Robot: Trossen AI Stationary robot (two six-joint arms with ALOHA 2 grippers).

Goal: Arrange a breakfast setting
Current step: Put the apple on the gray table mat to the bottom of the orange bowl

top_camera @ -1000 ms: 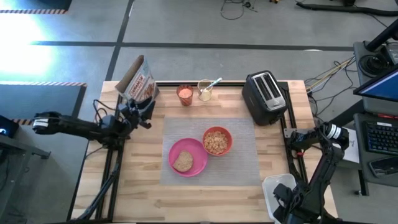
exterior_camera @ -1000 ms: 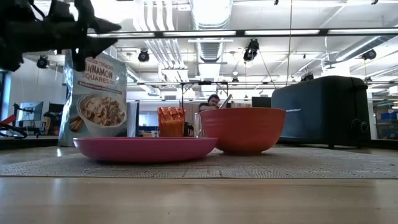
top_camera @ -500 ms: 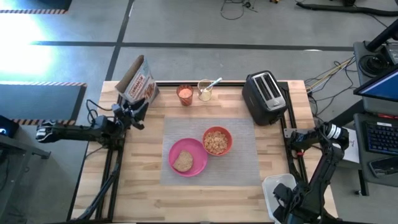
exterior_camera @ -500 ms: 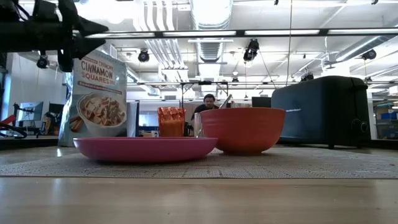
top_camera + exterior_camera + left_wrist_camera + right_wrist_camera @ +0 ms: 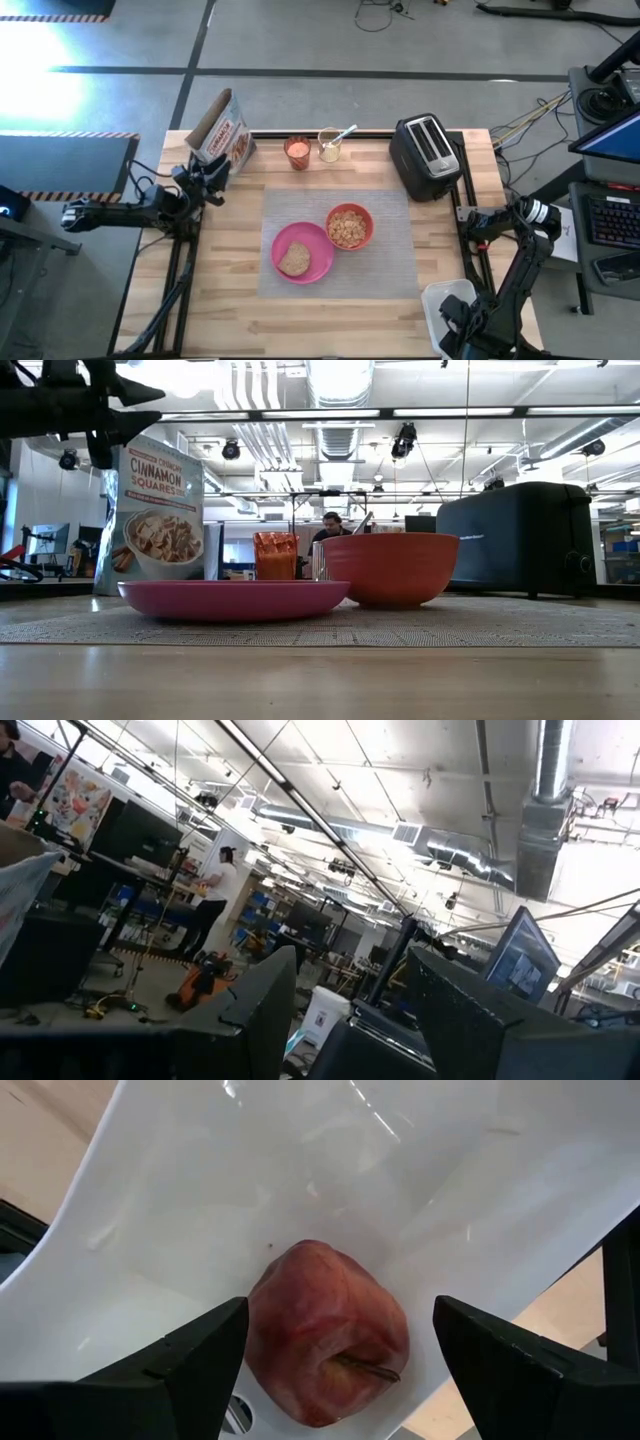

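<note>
On the grey mat (image 5: 390, 262) sit the pink plate (image 5: 314, 262), with the toast slice (image 5: 294, 259) on it, and the orange-red bowl (image 5: 349, 226), filled with cereal. The orange cup (image 5: 297, 151) and a glass holding the spoon (image 5: 343, 133) stand behind the mat. The red apple (image 5: 325, 1335) lies in a white bin (image 5: 447, 298) at the near right corner. My right gripper (image 5: 340, 1310) hangs open above it, one finger on each side, apart from it. My left gripper (image 5: 210, 172) is open and empty at the table's left edge, pointing slightly upward.
A black toaster (image 5: 427, 155) stands at the far right of the table. A cereal bag (image 5: 222, 128) stands at the far left corner, just beyond my left gripper. Bare wood lies in front of the mat and to its left.
My left gripper has drawn back toward the table's left edge, away from the mat, and has risen a little. It has stayed open and empty. Nothing on the table has moved.
</note>
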